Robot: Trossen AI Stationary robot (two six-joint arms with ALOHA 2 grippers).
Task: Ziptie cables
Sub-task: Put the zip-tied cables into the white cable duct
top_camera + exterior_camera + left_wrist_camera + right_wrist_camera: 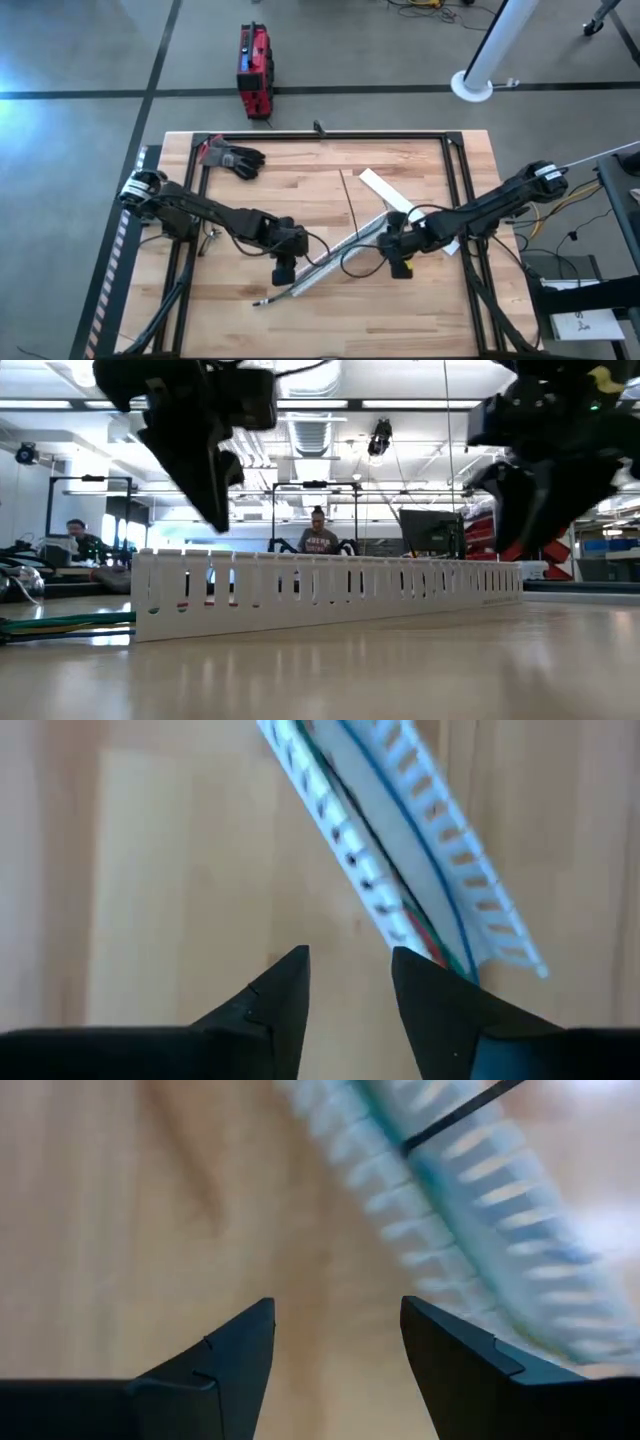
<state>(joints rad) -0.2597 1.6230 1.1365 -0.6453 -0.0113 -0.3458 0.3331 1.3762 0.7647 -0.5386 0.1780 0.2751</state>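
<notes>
White slotted channel (335,258) lies slantwise on the wooden table (250,320), cables (400,910) running inside it
Left gripper (283,271) hangs above the channel's near end, its fingers (275,1000) apart around nothing; right gripper (401,266) hovers just beside the far stretch, jaws likewise parted and empty; green and dark strands spill out at the near end, though their connector ends seem too small to make out
</notes>
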